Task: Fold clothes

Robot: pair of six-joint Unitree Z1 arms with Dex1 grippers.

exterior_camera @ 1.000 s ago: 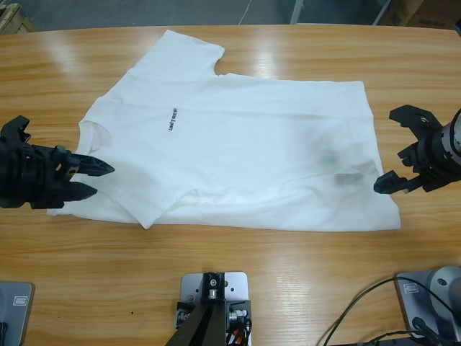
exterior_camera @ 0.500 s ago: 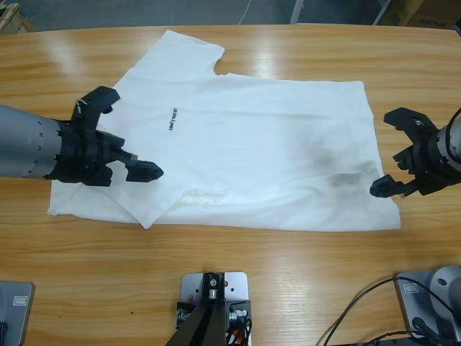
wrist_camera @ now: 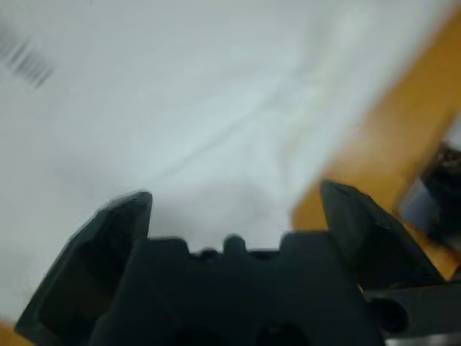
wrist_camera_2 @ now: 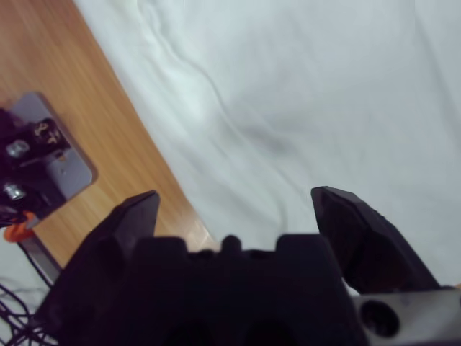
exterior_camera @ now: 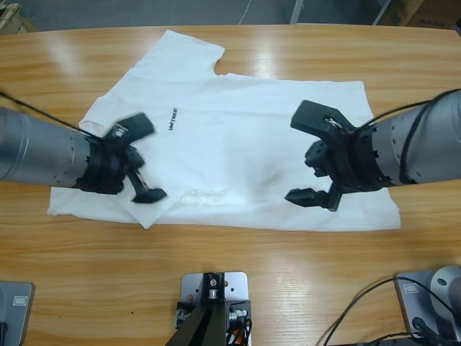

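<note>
T-shirt (exterior_camera: 238,137) lies spread flat on the wooden table (exterior_camera: 288,274), white, collar toward the left, hem toward the right, small black chest lettering (exterior_camera: 172,120) facing up. One sleeve points toward the far edge; the near sleeve is folded under into a point at the near left.

We note the left gripper (exterior_camera: 144,160) over the shirt's near-left part, just beside the lettering, jaws spread wide with nothing between them. Its wrist view shows white cloth (wrist_camera: 216,108) filling the gap between the jaws, with a strip of table to the right. Whether the tips touch the cloth we cannot tell.

Right gripper (exterior_camera: 311,155) is over the shirt's right half, inside the hem, jaws likewise wide apart and empty. Its wrist view looks down on rippled cloth (wrist_camera_2: 288,108) and on bare table wood.

Against the frame half a second earlier, both arms have moved inward: the right gripper was off the hem at the table's right side, and the left has advanced and turned.

Beyond the table's far edge we see grey floor (exterior_camera: 144,11).
</note>
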